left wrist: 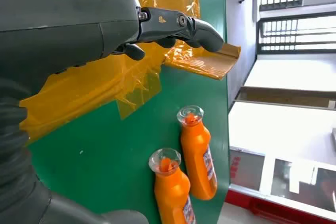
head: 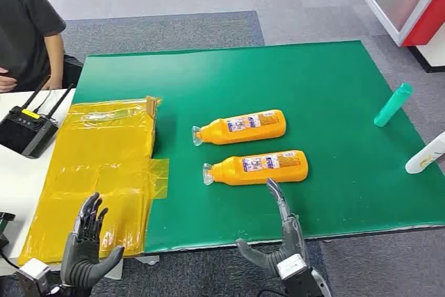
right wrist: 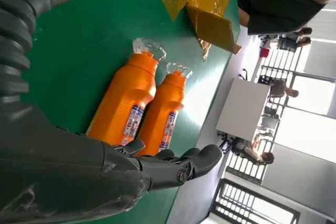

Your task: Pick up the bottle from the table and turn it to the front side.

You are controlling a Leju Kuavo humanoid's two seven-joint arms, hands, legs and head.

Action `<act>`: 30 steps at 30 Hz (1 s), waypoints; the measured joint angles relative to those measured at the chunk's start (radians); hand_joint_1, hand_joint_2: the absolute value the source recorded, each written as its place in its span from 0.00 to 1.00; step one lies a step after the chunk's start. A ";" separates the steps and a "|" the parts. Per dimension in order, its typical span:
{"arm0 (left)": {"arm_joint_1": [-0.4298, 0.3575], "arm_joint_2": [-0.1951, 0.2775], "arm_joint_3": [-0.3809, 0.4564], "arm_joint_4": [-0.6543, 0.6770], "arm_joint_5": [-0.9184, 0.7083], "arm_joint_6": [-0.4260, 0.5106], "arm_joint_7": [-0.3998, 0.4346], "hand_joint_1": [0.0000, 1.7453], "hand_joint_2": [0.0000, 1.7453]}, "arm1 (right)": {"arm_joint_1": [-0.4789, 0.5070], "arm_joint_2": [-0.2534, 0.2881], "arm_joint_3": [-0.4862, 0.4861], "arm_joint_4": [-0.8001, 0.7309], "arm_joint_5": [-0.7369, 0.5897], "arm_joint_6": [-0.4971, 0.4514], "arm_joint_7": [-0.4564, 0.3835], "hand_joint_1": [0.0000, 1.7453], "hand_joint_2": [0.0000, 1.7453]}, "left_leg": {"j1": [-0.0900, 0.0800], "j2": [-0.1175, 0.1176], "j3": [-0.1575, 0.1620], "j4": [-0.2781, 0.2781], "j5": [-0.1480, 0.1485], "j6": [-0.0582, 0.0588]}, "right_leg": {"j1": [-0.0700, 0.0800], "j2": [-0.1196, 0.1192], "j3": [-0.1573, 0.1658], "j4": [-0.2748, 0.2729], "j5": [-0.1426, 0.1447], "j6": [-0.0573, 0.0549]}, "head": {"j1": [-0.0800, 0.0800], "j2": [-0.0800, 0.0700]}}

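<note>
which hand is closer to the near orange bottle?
Right. The right hand hovers open just below the near orange bottle; the left hand is far off over the yellow-taped cardboard.

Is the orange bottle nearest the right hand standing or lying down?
Lying down. The nearer orange bottle rests on its side on the green mat, clear cap toward the yellow-taped cardboard.

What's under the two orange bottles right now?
Both orange bottles lie on their sides directly on the green mat. Nothing else shows beneath them; their undersides are hidden.

Yellow-taped cardboard, teal bottle [head: 393,104], black remote [head: 26,129].
</note>
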 joint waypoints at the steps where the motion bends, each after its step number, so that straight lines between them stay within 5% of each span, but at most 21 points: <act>1: 0.000 -0.001 0.001 0.000 -0.001 0.000 -0.001 0.00 1.00 | 0.000 0.000 0.000 -0.001 -0.005 0.004 -0.002 0.00 1.00 | 0.000 0.000 0.000 0.000 0.000 0.000 | 0.000 0.000 0.000 0.000 0.000 0.000 | 0.000 0.000; 24: -0.040 -0.017 0.012 0.034 -0.017 0.027 -0.018 0.00 1.00 | 0.003 0.000 -0.020 -0.007 -0.003 0.071 -0.021 0.00 1.00 | 0.000 0.000 0.000 0.000 0.000 0.000 | 0.000 0.000 0.000 0.000 0.000 0.000 | 0.000 0.000; 30: -0.044 -0.016 0.016 0.041 -0.014 0.036 -0.019 0.00 1.00 | 0.008 -0.008 -0.032 -0.009 0.187 -0.067 0.080 0.00 1.00 | 0.000 0.000 0.000 0.000 0.000 0.000 | 0.000 0.000 0.000 0.000 0.000 0.000 | 0.000 0.000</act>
